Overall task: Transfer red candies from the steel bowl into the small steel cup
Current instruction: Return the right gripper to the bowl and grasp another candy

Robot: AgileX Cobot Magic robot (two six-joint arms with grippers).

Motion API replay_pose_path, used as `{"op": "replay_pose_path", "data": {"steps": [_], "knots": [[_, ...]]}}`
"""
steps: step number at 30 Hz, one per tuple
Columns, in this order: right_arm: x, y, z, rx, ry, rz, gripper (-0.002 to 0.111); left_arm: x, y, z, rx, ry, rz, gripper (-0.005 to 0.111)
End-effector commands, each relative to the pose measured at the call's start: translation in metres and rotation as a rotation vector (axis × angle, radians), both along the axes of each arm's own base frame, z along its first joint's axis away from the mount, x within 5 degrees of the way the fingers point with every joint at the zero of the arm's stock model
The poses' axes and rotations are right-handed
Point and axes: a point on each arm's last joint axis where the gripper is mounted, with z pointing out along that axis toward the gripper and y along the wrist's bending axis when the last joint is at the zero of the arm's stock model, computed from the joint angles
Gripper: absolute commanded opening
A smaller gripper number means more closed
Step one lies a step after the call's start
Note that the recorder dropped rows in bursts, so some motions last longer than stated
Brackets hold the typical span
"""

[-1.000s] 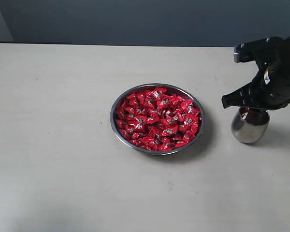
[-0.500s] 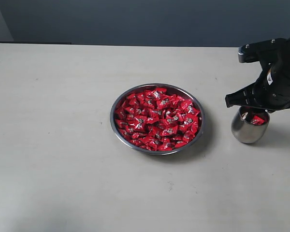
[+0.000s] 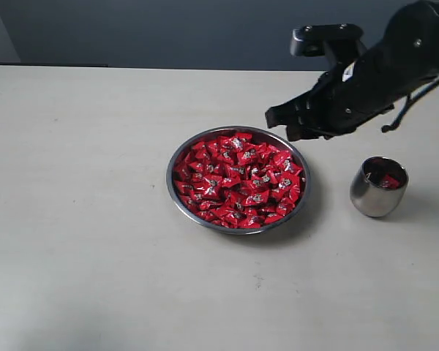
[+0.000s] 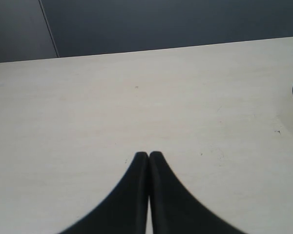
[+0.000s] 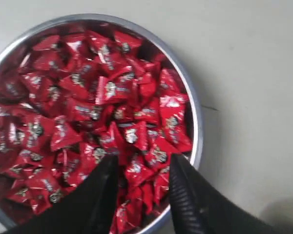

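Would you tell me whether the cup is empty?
No, a red candy lies inside the cup, visible just below its rim.

I see the steel bowl (image 3: 169, 175) sitting level, heaped across with shiny red candies (image 3: 238, 179). To its right, apart from it, the small steel cup (image 3: 377, 199) stands upright with at least one red candy showing inside.
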Motion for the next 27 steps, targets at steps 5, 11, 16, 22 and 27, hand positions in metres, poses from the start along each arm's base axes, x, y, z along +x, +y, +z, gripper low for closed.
{"op": "replay_pose_path", "data": {"steps": [5,11,16,22,27], "knots": [[0.016,0.052,-0.028,-0.075,0.147,0.176,0.035,0.0,0.0,0.0,0.002,-0.01,0.0,0.0],[0.003,0.081,-0.058,-0.175,0.166,0.297,0.035,0.0,0.0,0.0,0.002,-0.01,0.0,0.0],[0.002,0.088,-0.071,-0.261,0.118,0.33,0.035,0.0,0.0,0.0,0.002,-0.01,0.0,0.0],[0.005,0.087,-0.077,-0.295,0.102,0.347,0.035,0.0,0.0,0.0,0.002,-0.01,0.0,0.0],[0.006,0.087,-0.077,-0.292,0.088,0.348,0.035,0.0,0.0,0.0,0.002,-0.01,0.0,0.0]]}}
